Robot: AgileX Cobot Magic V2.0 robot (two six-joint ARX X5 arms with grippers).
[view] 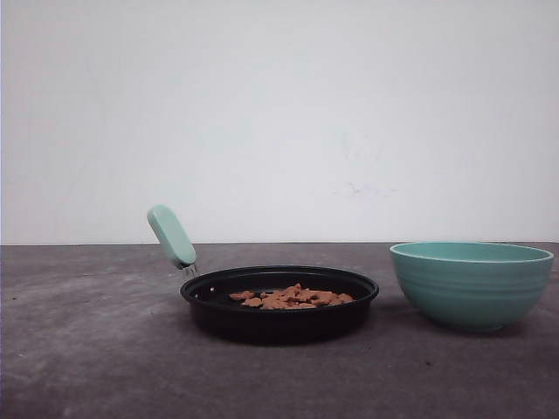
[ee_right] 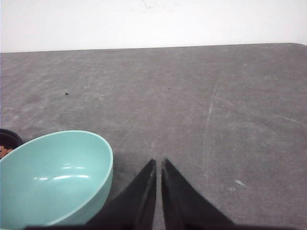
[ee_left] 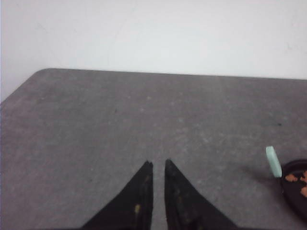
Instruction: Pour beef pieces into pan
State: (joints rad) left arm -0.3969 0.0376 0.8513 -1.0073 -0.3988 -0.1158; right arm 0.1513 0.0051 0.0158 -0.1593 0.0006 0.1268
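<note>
The black pan (view: pixel 279 316) sits mid-table with its mint-green handle (view: pixel 171 236) raised to the left. Reddish-brown beef pieces (view: pixel 293 298) lie heaped inside it. In the left wrist view the pan's edge (ee_left: pixel 295 191) with some beef pieces (ee_left: pixel 290 178) shows off to one side, well away from my left gripper (ee_left: pixel 159 163), whose jaws stand nearly together over bare table with nothing between them. My right gripper (ee_right: pixel 159 161) is likewise shut and empty, just beside the teal bowl (ee_right: pixel 55 177).
The teal ribbed bowl (view: pixel 472 284) stands upright and empty to the right of the pan. The grey table (view: pixel 87 349) ends at a white wall behind. The table's rounded far corners show in both wrist views.
</note>
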